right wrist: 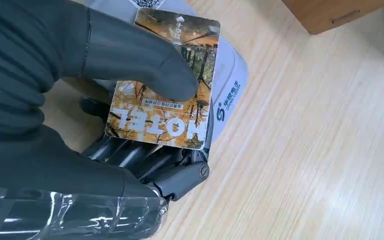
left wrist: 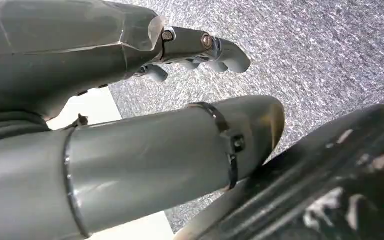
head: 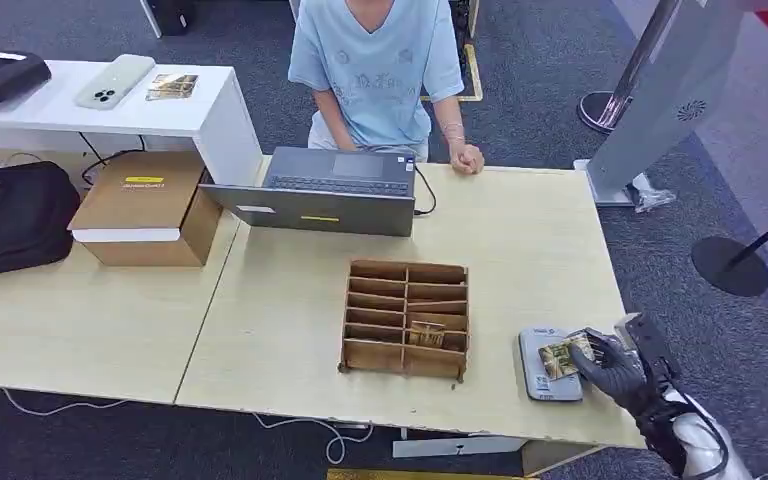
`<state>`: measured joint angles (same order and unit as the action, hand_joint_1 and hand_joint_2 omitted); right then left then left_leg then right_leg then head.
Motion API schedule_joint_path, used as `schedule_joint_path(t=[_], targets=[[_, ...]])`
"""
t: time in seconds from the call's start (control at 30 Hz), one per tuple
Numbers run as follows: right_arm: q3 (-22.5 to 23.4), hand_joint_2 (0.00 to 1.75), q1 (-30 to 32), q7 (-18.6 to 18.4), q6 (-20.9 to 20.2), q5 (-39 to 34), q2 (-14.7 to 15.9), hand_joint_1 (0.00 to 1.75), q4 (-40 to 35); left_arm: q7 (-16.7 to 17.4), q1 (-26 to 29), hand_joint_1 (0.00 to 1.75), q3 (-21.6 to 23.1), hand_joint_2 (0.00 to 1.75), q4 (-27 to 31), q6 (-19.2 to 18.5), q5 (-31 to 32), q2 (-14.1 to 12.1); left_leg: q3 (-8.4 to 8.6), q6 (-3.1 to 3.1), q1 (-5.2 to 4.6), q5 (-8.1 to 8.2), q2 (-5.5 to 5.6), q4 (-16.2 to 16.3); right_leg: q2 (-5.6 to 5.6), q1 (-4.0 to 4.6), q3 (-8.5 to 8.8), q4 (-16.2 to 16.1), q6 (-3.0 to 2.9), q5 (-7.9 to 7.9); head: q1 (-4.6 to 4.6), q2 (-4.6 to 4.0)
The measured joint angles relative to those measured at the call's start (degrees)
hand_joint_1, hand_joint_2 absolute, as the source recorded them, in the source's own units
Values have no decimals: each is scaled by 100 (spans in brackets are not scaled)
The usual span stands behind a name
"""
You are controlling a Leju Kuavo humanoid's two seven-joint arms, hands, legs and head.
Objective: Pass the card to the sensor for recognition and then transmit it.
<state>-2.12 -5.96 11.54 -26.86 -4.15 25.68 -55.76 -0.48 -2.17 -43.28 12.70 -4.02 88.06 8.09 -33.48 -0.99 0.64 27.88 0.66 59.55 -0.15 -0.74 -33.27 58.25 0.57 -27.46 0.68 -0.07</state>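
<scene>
Right wrist view shows the right hand (right wrist: pixel 80 115) pinching the hotel card (right wrist: pixel 162 80) flat, directly over the card reader (right wrist: pixel 227 85), long axis across the reader.

Glossy card (right wrist: pixel 165 85), matt wooden table (right wrist: pixel 305 150)

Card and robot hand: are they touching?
Touching. Right wrist view shows the right robot hand holding the card, thumb on top, fingers beneath.

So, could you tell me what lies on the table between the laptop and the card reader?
In the head view, the wooden organizer with cards in its slots sits between the laptop and the card reader, where the right hand holds the card.
</scene>
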Motion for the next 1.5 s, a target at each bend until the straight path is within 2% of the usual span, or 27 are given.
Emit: schedule_joint_path(t=[0.63,1.23,1.5], targets=[[-17,175,37,-369,1071,1530,-142,175,-387,-24,1,0,0,0,-2,-13,-2,-4,16,0,0,0,-1,1,3,0,16,-2,2,3,-2,0],[87,175,231,-426,1147,1928,-225,175,-697,-24,0,0,0,0,-2,-59,4,-9,14,0,0,0,-1,1,3,0,14,-1,2,3,2,0],[212,175,250,-206,1163,1766,-308,175,-809,-24,0,0,0,0,-2,-59,4,-9,12,0,0,0,-1,1,4,0,12,0,2,3,0,0]])
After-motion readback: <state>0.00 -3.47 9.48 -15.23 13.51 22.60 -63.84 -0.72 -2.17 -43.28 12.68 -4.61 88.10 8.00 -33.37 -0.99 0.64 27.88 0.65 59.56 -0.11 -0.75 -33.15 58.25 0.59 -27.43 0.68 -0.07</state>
